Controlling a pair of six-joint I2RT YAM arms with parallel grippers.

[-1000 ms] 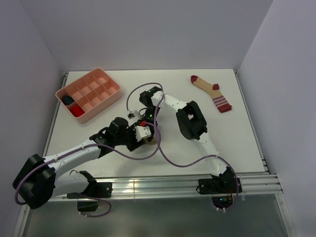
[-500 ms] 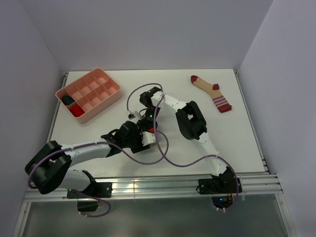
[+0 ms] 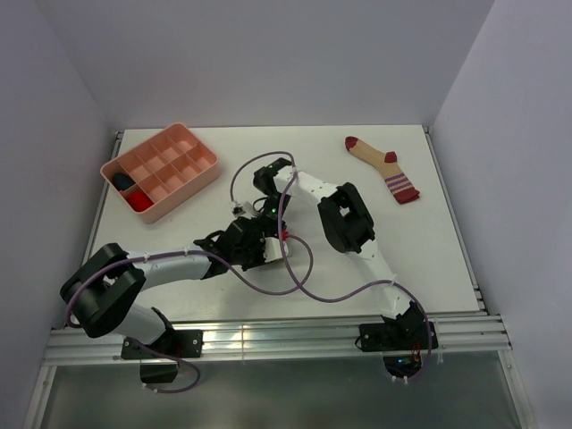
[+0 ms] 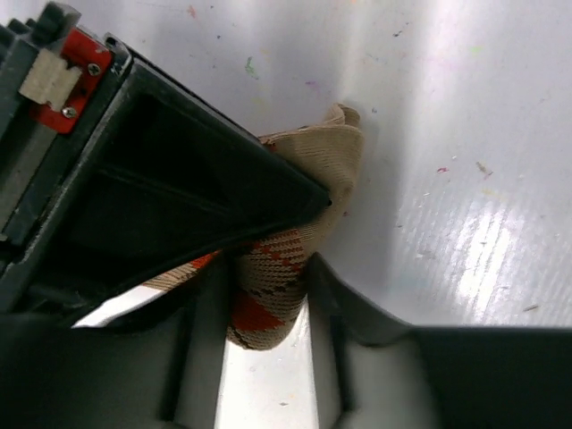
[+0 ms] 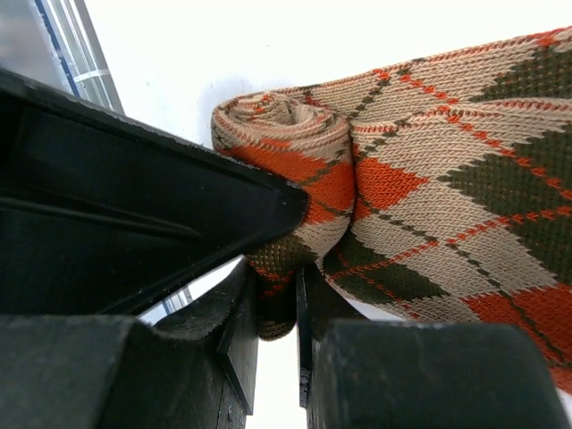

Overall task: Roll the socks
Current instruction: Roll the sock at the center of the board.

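The argyle sock [image 5: 429, 170] lies flat at mid-table with one end wound into a roll [image 5: 286, 134]. My right gripper [image 5: 277, 290] is shut on that rolled end. From the other side, my left gripper [image 4: 268, 281] has the roll [image 4: 268, 304] between its fingers, both touching the fabric. In the top view the two grippers meet, left [image 3: 262, 248] and right [image 3: 268, 217], and hide this sock. The second sock [image 3: 384, 168], tan with dark red toe and heel and a striped cuff, lies flat at the back right, away from both arms.
A pink compartment tray [image 3: 179, 147] stands at the back left. It holds a dark bundle [image 3: 121, 181] and a red bundle [image 3: 137, 199]. Purple cables [image 3: 295, 277] loop over the table near the arms. White walls close in the sides and the back.
My left arm has swung its gripper right, up against the right gripper, and its jaws have narrowed onto the roll. The right arm and the striped sock have not moved.
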